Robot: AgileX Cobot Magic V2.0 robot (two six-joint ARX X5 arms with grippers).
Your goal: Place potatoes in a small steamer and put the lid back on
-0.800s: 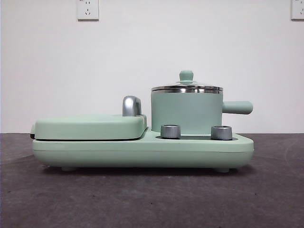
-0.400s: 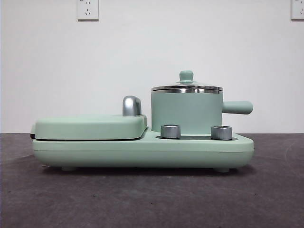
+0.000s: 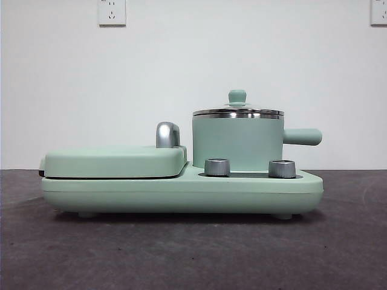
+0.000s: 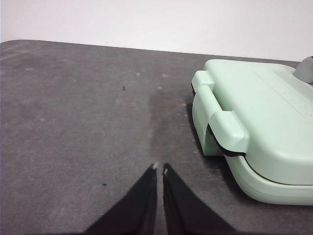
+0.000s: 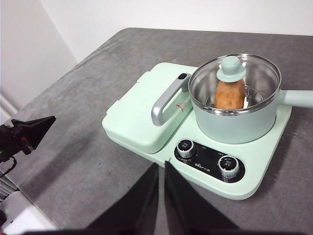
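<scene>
While both arms wait clear of the appliance, the potato (image 5: 230, 94) stands inside the small steamer (image 3: 237, 144), seen through the glass of the lid (image 5: 235, 82), which sits seated on the steamer's steel rim with its green knob on top. The steamer rests on the mint green cooker base (image 3: 181, 192), its side handle (image 3: 302, 136) projecting past the base's end over bare table. Two steel dials (image 5: 186, 148) sit on the base just in front of the steamer. Beside the steamer lies the flat griddle cover (image 3: 115, 161), closed, with its chrome handle (image 5: 164, 100) between cover and steamer.

Left end effector (image 4: 160, 169): jaws nearly together, a thin slit between the tips, holding nothing, above open grey table (image 4: 73, 122) just off the griddle end of the base. That stretch of table runs unobstructed to the far edge at the white wall.

Right end effector (image 5: 161, 169): jaws together, holding nothing, raised over the table on the dial side of the base. Open surface lies between it and the base's front edge. The left arm shows in this view as a dark tip near the table's side edge.
</scene>
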